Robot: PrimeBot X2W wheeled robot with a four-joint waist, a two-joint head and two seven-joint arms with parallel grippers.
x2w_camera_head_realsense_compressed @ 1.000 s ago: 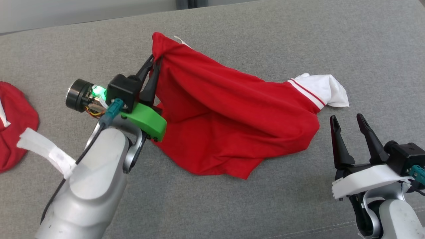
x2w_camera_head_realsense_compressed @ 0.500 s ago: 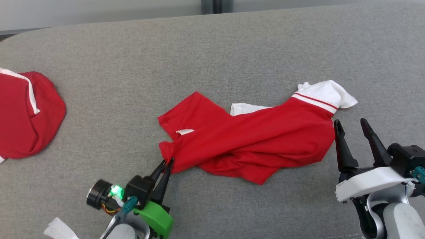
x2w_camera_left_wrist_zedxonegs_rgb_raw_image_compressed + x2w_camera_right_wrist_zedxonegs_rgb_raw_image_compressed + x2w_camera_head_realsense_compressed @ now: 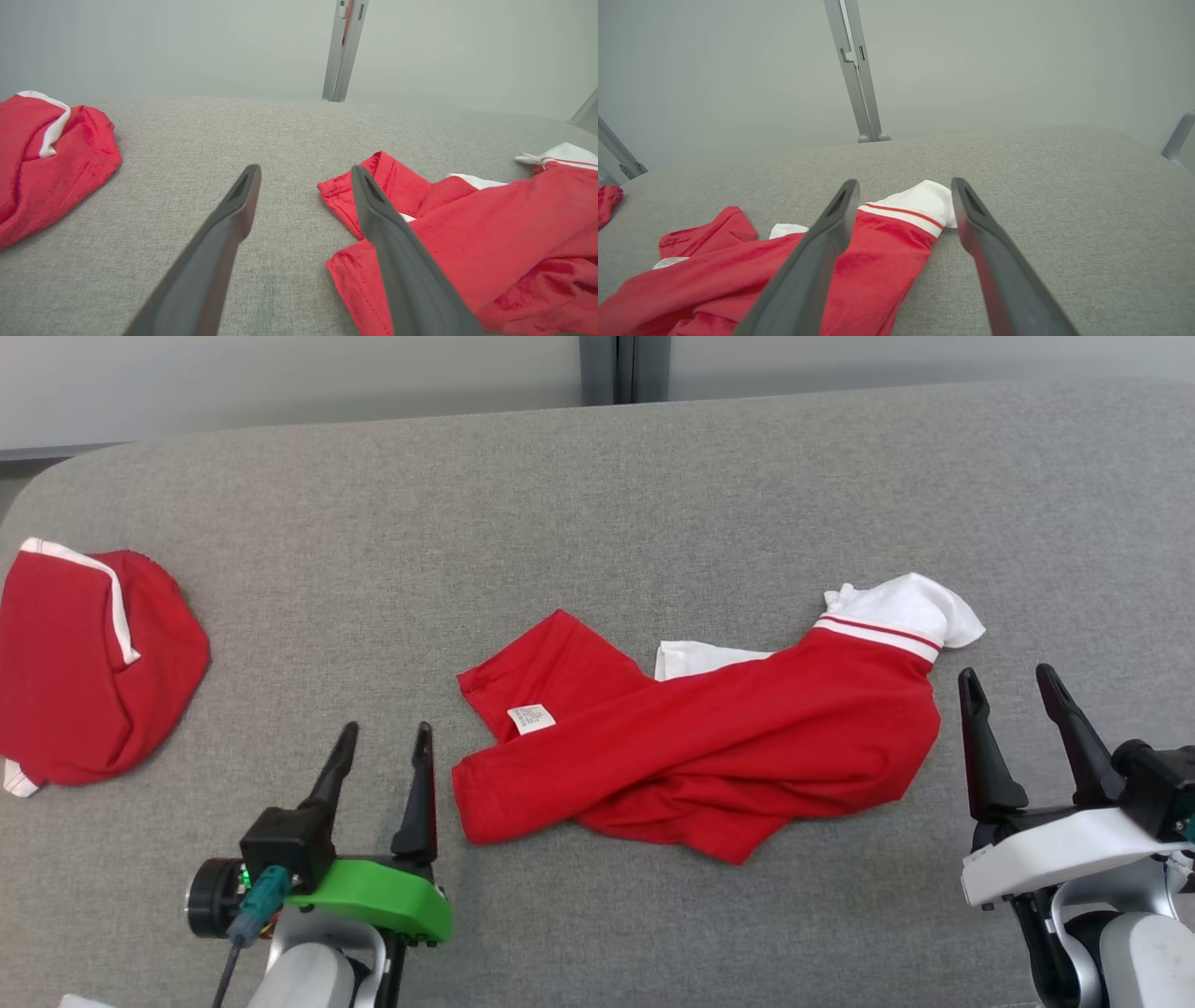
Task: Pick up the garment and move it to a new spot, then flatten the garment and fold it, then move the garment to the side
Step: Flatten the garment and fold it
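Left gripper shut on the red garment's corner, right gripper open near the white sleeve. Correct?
No. The left gripper is open, holding nothing, beside a corner of the red garment; the head view shows it. The right gripper is open near the white sleeve.

A red garment with white, red-striped trim on a grey bench; the second garment red, edged in white.

Nothing was actually readable here. The garment had a small white tag, but its print was way too tiny.
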